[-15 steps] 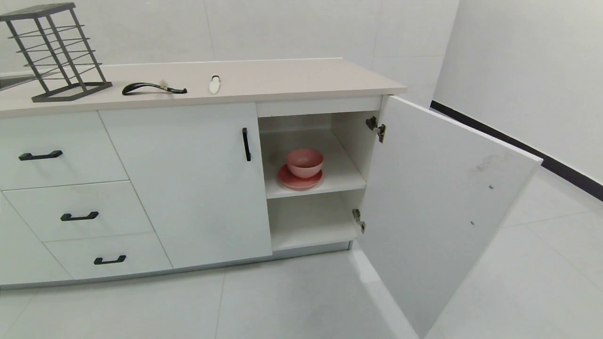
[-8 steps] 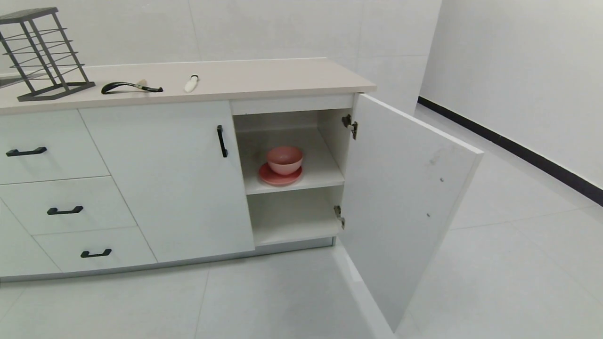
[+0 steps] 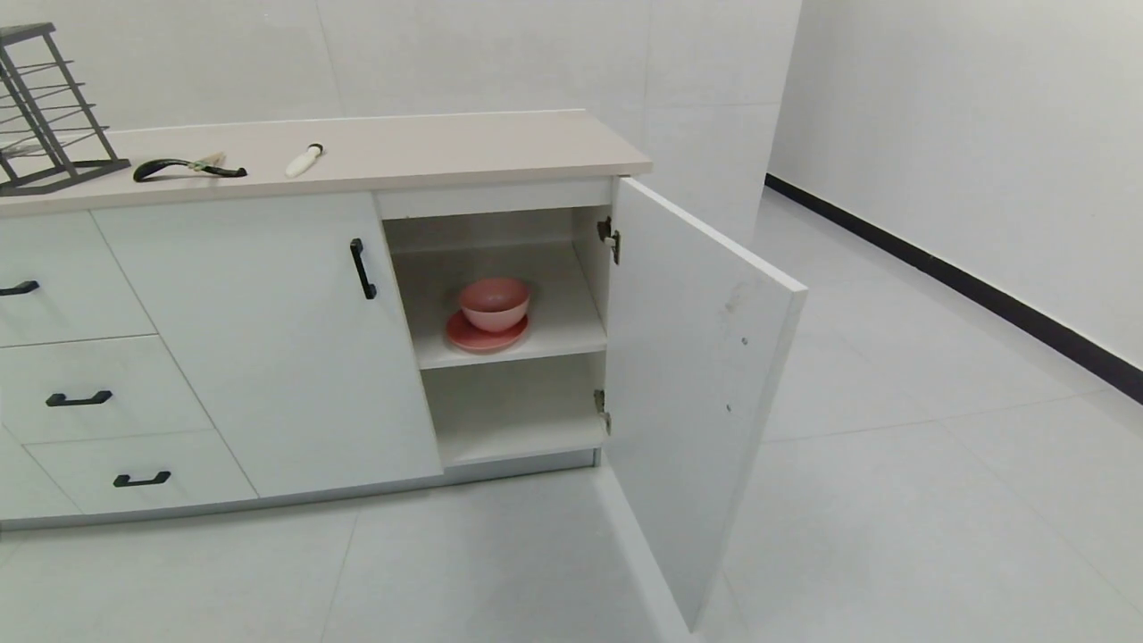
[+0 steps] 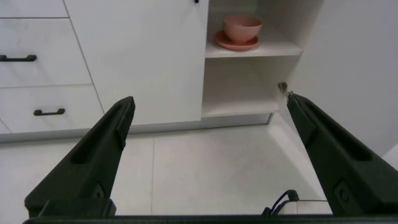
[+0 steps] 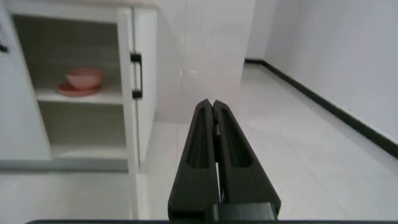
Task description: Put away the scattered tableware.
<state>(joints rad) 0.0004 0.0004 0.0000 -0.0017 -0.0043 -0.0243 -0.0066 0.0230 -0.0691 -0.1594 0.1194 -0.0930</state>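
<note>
Hovering above floor (image 4: 205,180), left end effector (image 4: 209,101) spread, right end effector (image 5: 212,104) closed

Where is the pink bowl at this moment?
In the head view, the pink bowl sits on the pink plate on the cabinet's upper shelf, left of the open door, below the countertop.

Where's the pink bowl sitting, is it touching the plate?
Touching. The head view shows the bowl sitting right on the plate, with no gap between them.

Pink bowl (image 3: 494,302), red plate (image 3: 482,343), white cabinet (image 3: 268,339), black handle (image 3: 362,268).
</note>
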